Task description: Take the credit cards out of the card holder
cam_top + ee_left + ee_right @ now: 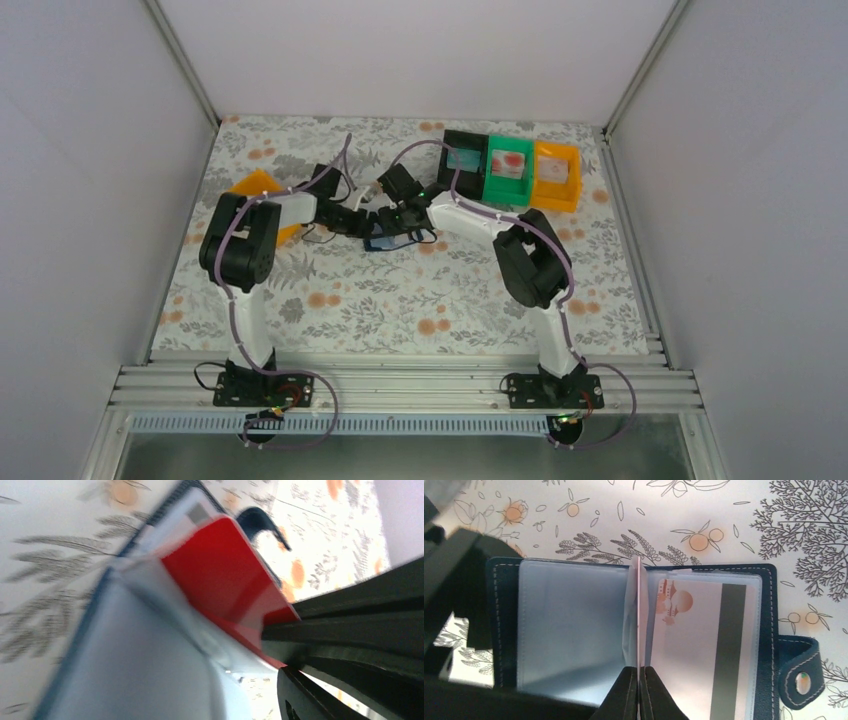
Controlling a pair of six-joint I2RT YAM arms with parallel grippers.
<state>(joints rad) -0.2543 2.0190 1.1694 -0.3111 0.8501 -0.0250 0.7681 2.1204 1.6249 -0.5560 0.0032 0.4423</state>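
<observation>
The navy card holder (pixel 769 630) lies open on the flowered table, its closure tab (pixel 796 672) at the right; it also shows in the top view (pixel 382 243). My right gripper (pixel 639 680) is shut on a red card (pixel 225 575) that stands edge-on (pixel 638 610) over the fold, between the clear sleeves. Another pale card with a dark stripe (pixel 704 645) sits in the right sleeve. My left gripper (pixel 366 222) is opening at the holder's left edge (pixel 454 605). One of its jaws is hidden by the pale sleeve (pixel 140 670) that fills much of its view.
Black (pixel 462 160), green (pixel 508 170) and orange (pixel 556 172) bins stand in a row at the back right. The black one holds a teal card and the green one a reddish card. An orange object (pixel 255 185) lies under the left arm.
</observation>
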